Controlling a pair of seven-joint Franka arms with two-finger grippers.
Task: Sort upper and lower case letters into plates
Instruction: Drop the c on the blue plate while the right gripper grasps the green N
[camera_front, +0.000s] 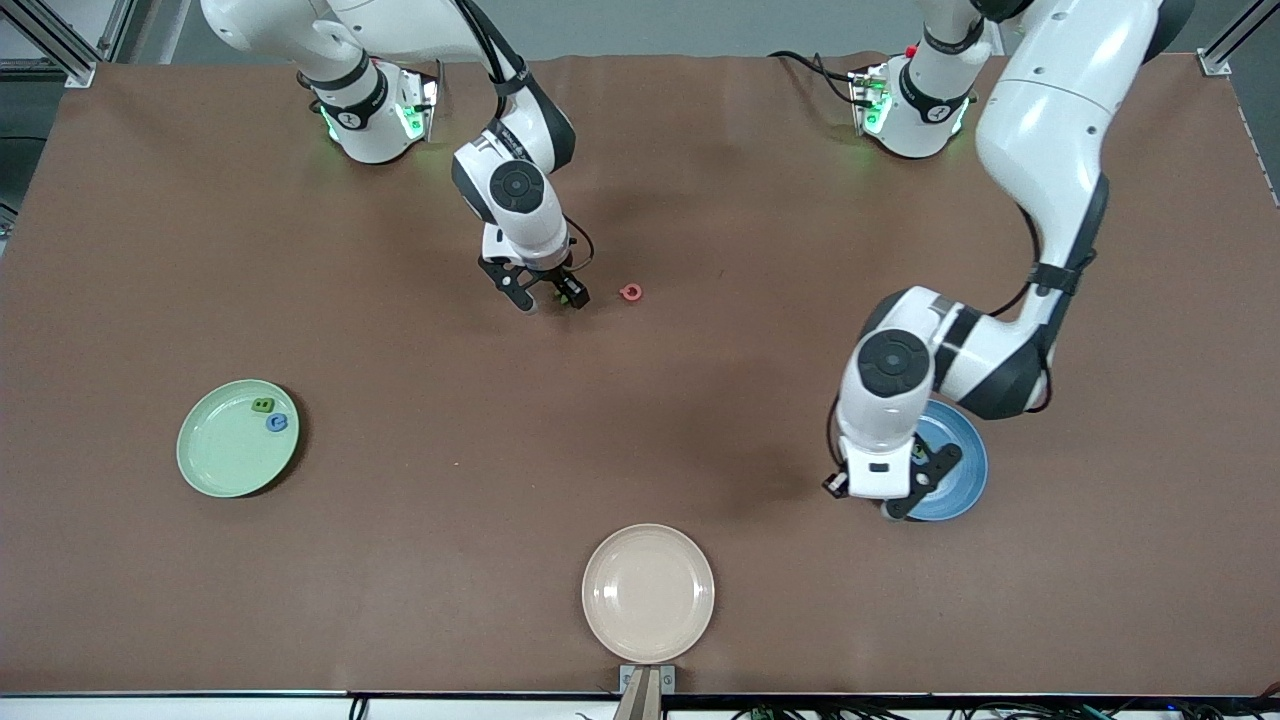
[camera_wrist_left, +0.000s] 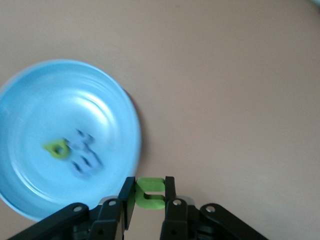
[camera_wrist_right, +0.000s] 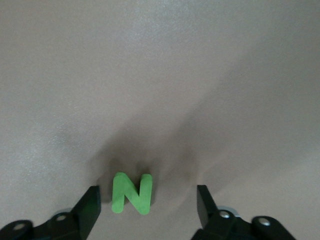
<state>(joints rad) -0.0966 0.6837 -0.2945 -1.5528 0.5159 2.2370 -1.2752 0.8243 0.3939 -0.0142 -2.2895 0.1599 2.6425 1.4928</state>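
My left gripper (camera_wrist_left: 149, 189) is shut on a green letter (camera_wrist_left: 151, 193) and hangs over the rim of the blue plate (camera_front: 962, 470) on the side toward the table's middle. In that plate (camera_wrist_left: 30, 100) lie a small green letter (camera_wrist_left: 57, 149) and blurred blue letters (camera_wrist_left: 85, 156). My right gripper (camera_wrist_right: 147, 199) is open and low over the table, its fingers standing apart on either side of a green N (camera_wrist_right: 131, 193). A pinkish red letter (camera_front: 630, 292) lies on the table beside the right gripper (camera_front: 545, 292). The mint green plate (camera_front: 225, 455) holds a green letter (camera_front: 263, 405) and a blue letter (camera_front: 277, 422).
A beige plate (camera_front: 648, 592) sits at the table's edge nearest the front camera, midway between the two arms' ends. Both arm bases stand along the farthest edge of the brown table.
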